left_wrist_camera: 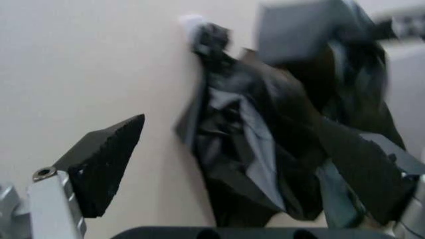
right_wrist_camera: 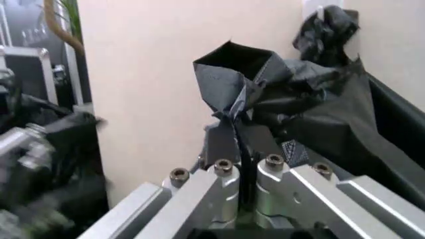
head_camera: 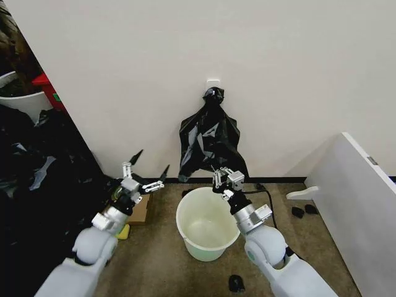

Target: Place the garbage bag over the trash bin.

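Observation:
The cream-white trash bin stands open on the carpet in front of the wall. Above it a knot-topped bunch of black bags hangs from a wall hook. My right gripper sits over the bin's far rim at the bunch's lower edge. In the right wrist view it is shut on a fold of glossy black film, a corner of the garbage bag. The rest of that bag blends into the bunch. My left gripper hovers left of the bin, open and holding nothing, facing the bunch.
A large heap of black plastic sheeting fills the left side, with a white tub of foliage behind it. A white panel stands at the right. Cardboard and a yellow sponge lie by my left arm; a cable and dark items lie on the floor.

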Robot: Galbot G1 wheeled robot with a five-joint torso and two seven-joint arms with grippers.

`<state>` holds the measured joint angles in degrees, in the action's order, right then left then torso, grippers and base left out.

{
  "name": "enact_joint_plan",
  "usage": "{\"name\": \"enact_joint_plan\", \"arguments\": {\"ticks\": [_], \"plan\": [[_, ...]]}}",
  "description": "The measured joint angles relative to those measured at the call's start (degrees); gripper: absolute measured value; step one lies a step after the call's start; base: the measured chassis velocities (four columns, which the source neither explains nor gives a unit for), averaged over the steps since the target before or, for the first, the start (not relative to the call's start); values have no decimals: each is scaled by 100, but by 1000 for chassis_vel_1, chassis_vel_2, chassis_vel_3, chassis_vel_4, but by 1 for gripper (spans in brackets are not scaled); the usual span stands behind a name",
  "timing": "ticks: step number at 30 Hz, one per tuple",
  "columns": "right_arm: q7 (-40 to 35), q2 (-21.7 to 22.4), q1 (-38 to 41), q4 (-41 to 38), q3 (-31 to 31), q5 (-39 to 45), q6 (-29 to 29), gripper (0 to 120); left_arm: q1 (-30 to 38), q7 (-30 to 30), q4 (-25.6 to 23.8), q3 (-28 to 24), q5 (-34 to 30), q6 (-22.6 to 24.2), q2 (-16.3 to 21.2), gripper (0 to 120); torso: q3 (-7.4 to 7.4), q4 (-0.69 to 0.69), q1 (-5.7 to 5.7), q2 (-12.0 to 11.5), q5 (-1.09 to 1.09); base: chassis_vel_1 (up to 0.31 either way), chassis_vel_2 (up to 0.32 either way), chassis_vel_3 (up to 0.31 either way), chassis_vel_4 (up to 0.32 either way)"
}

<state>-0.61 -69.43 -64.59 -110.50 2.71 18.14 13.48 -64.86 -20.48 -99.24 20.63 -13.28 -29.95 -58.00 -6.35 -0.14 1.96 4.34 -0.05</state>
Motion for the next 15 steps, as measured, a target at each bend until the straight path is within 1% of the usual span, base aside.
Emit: {"name": "enact_joint_plan", "arguments": {"ticks": [1, 3, 4, 7, 11, 13, 15], "plan": [[0, 0, 0, 0, 0, 0, 0, 0, 0, 0, 0, 0, 0, 0, 0, 100, 0, 0, 0, 0, 0, 0, 0, 0, 0], [51, -59, 36, 13, -8, 5, 7, 0, 496, 27, 363, -224, 243, 73, 47, 100, 0, 0, 0, 0, 0, 0, 0, 0, 0], [51, -59, 36, 13, -8, 5, 7, 0, 496, 27, 363, -224, 243, 73, 47, 100, 0, 0, 0, 0, 0, 0, 0, 0, 0], [81, -118, 41, 49, -16, -12, 3, 0, 981, 107, 665, -564, 303, 136, 27, 100, 0, -1, 0, 0, 1, 0, 0, 0, 0], [116, -172, 30, 78, -23, -48, -2, 0, 1210, 78, 842, -762, 312, 140, -5, 100, 0, -1, 0, 0, 2, 0, 0, 0, 0], [142, -240, 28, 106, -19, -92, -5, 0, 1384, -60, 1030, -898, 357, 139, -42, 96, 0, -1, 0, 0, 1, 0, 0, 0, 0], [164, -300, 28, 126, 2, -134, -9, 0, 1493, -235, 1200, -930, 544, 150, -81, 88, 0, -1, 0, 0, 1, 0, 0, 0, 0]]}}
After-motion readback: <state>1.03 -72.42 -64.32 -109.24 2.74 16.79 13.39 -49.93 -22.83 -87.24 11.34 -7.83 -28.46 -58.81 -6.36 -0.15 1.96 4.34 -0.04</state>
